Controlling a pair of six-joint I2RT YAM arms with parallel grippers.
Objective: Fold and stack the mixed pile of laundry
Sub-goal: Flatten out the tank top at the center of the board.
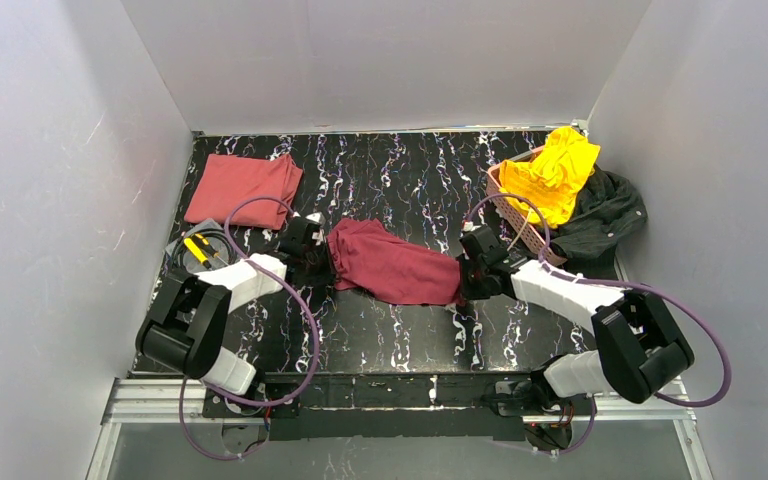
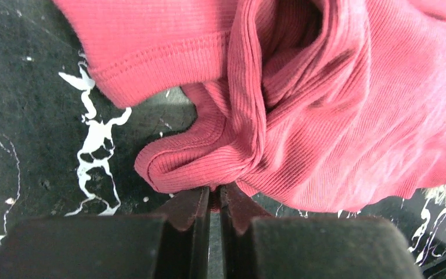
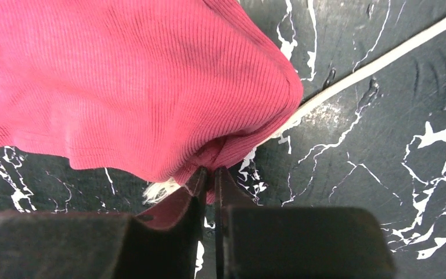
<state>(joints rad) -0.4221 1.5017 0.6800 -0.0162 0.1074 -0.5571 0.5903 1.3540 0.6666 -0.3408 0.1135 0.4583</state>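
Soft, even light falls from overhead. The pale walls (image 1: 50, 150) glow without hot spots, and the arms cast only faint shadows on the black table (image 1: 400, 170). The top view is sharp throughout. Both wrist views show the maroon garment (image 2: 337, 116) crisp down to its ribbing. The left gripper (image 2: 215, 192) and right gripper (image 3: 209, 174) sit dark and blurred along the bottom edge.
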